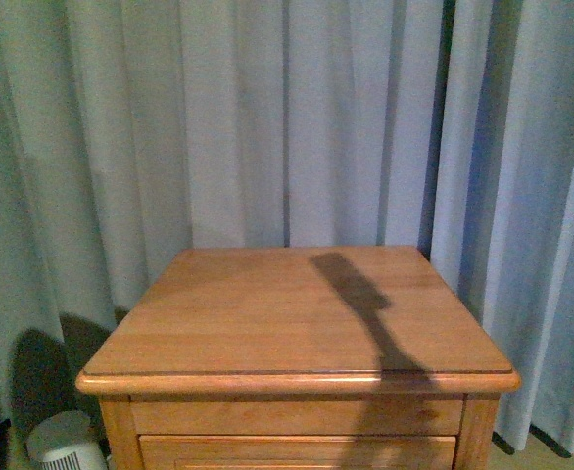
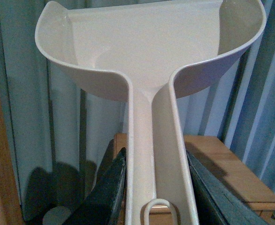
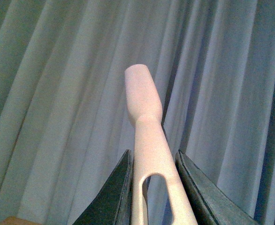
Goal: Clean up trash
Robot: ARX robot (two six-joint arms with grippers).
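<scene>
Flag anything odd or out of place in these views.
Nothing spilled or damaged. The left gripper holds the dustpan, the right gripper a pale handle, yet no trash shows on the nightstand or elsewhere.

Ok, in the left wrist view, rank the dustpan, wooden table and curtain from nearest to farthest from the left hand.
1. Dustpan: its handle sits between the left hand's fingers.
2. Wooden table: beyond the hand, behind the handle.
3. Curtain: backdrop behind the table.

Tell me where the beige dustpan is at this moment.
The beige dustpan is in the left wrist view, its handle clamped in the left gripper, raised before the blue curtain, with the wooden cabinet behind the handle.
</scene>
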